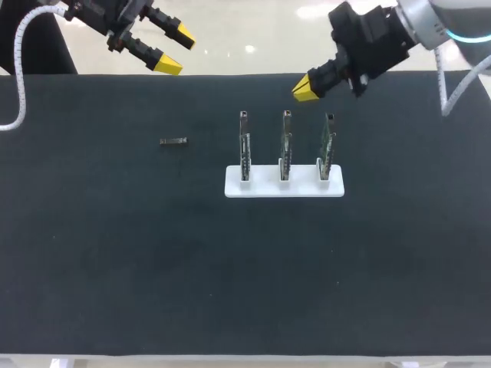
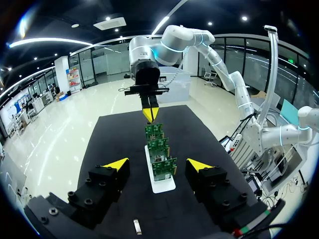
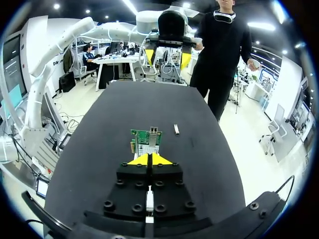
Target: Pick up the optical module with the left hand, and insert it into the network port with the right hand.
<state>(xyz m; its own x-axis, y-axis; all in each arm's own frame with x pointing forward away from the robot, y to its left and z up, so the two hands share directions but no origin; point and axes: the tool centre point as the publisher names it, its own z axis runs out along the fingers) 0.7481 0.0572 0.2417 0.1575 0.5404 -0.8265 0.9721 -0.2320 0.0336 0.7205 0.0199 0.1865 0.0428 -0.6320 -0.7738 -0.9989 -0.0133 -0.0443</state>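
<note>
The optical module (image 1: 173, 141), a small dark metal bar, lies flat on the black mat left of the white stand (image 1: 284, 186); it also shows under my left gripper (image 2: 136, 226) and far ahead of my right gripper (image 3: 176, 129). The stand holds three upright green circuit boards (image 1: 285, 144) with network ports on top. My left gripper (image 1: 173, 48) hovers open and empty above the mat's far left edge. My right gripper (image 1: 306, 90) is shut and empty, above the far edge behind the boards (image 3: 146, 140).
The black mat (image 1: 153, 261) covers the whole table. The stand with its boards (image 2: 159, 159) stands right of the middle. Broad bare mat lies in front of and left of the stand.
</note>
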